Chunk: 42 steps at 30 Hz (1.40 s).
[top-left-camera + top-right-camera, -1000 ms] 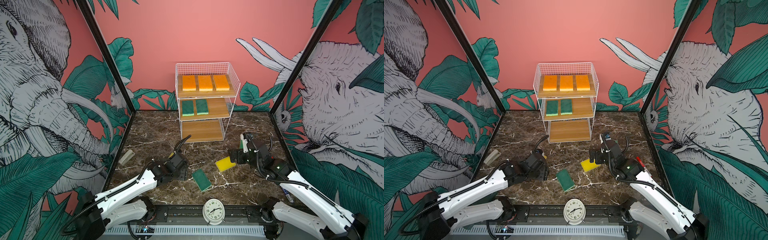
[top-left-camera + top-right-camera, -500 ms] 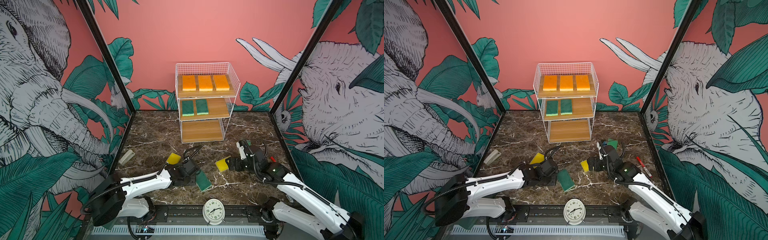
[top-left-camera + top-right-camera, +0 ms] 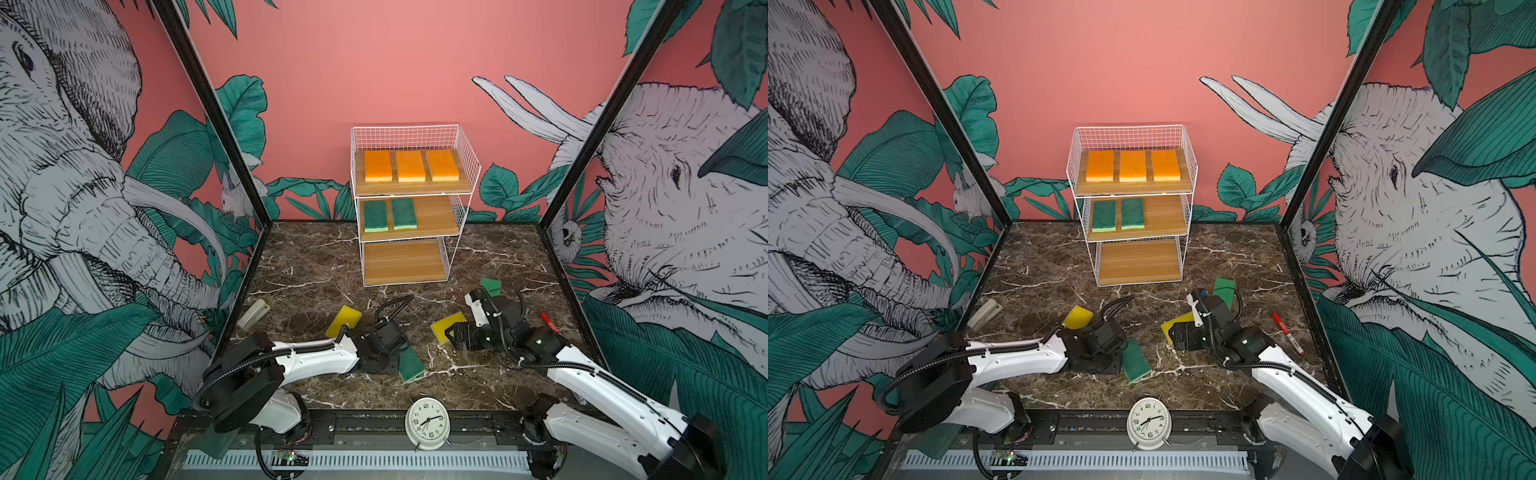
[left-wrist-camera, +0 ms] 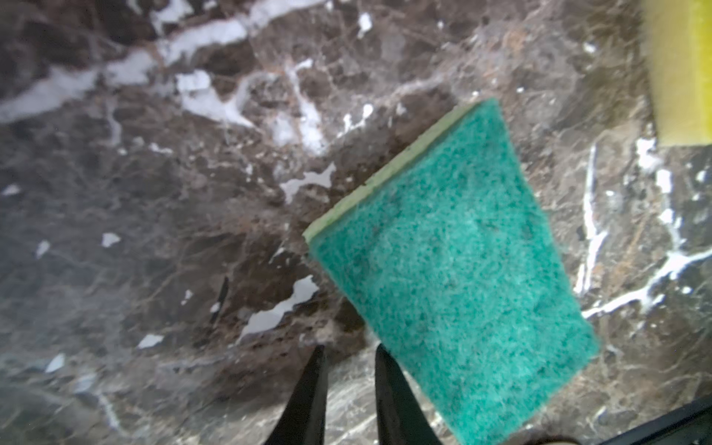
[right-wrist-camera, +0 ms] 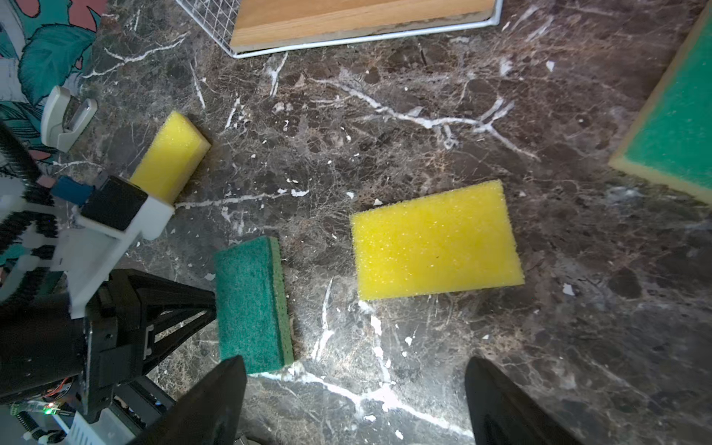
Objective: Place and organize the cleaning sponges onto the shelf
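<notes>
Lower wide-open right gripper (image 5: pixel 354 364) squarely over flat yellow rectangular foam sponge (image 5: pixel 435 240); hold closed, empty left gripper (image 4: pixel 350 348) beside dark green rectangular sponge (image 4: pixel 450 277) clear.

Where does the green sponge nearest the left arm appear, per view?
Top view: green sponge, front centre, beside the left fingers.
Top view: same spot.
Left wrist: it fills the middle.
Right wrist: here, between those fingers and a yellow sponge.
Shared landmark: the left fingers.

Right-hand green sponge (image 5: pixel 674 115) partly beyond the wrist view's edge
</notes>
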Motion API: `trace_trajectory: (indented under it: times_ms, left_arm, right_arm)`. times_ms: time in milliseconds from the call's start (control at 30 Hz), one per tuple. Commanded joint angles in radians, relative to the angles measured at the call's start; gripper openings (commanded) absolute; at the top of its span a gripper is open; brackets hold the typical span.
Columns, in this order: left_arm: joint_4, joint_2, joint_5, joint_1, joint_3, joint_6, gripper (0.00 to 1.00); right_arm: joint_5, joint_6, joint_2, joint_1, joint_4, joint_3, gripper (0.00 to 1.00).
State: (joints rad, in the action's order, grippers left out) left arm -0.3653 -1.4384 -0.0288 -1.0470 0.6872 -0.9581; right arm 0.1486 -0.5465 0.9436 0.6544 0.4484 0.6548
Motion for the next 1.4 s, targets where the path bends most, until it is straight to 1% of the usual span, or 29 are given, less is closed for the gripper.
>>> trace_trajectory:
  times_ms: [0, 200, 300, 433, 500, 567, 633, 767, 1033, 1167, 1300, 1333, 1367]
  left_arm:
    - [0.043, -0.037, -0.015, -0.004, 0.036, -0.022, 0.25]
    - [0.058, -0.121, -0.029, -0.002, 0.132, 0.020, 0.27]
    - [0.051, -0.159, -0.018, 0.004, 0.177, 0.041, 0.28]
    - [0.015, -0.160, -0.018, 0.005, 0.192, 0.046, 0.28]
    - [0.002, -0.136, -0.022, 0.010, 0.178, 0.044, 0.30]
    - [-0.029, -0.102, -0.032, 0.014, 0.166, 0.047, 0.38]
    - [-0.076, -0.068, -0.053, 0.018, 0.166, 0.067, 0.41]
    - [-0.180, 0.012, -0.112, 0.029, 0.164, 0.103, 0.43]
    - [-0.219, 0.218, -0.132, 0.110, 0.066, 0.150, 0.45]
    - [-0.240, 0.300, -0.137, 0.130, 0.028, 0.169, 0.47]
    - [-0.242, 0.365, -0.134, 0.134, -0.005, 0.172, 0.51]
    - [-0.242, 0.384, -0.130, 0.134, -0.012, 0.172, 0.53]
    - [-0.244, 0.404, -0.128, 0.135, -0.017, 0.172, 0.55]
  right_arm:
    - [0.049, -0.002, 0.010, 0.009, -0.058, -0.007, 0.90]
    - [0.093, 0.024, 0.018, 0.034, -0.059, -0.026, 0.90]
    - [0.093, 0.031, 0.024, 0.056, -0.055, -0.037, 0.90]
    - [0.084, 0.011, 0.030, 0.100, -0.066, -0.059, 0.89]
    - [0.064, -0.004, 0.032, 0.133, -0.077, -0.070, 0.89]
    - [0.030, -0.033, 0.035, 0.163, -0.077, -0.073, 0.89]
    - [-0.001, -0.087, 0.040, 0.182, -0.079, -0.075, 0.89]
    - [-0.024, -0.178, 0.074, 0.232, -0.109, -0.079, 0.88]
    - [-0.144, -0.268, 0.216, 0.388, -0.062, 0.011, 0.89]
    - [-0.208, -0.280, 0.311, 0.446, 0.009, 0.106, 0.90]
    - [-0.257, -0.319, 0.419, 0.460, 0.117, 0.189, 0.91]
    - [-0.265, -0.325, 0.445, 0.460, 0.147, 0.213, 0.94]
    - [-0.268, -0.331, 0.466, 0.459, 0.170, 0.233, 0.99]
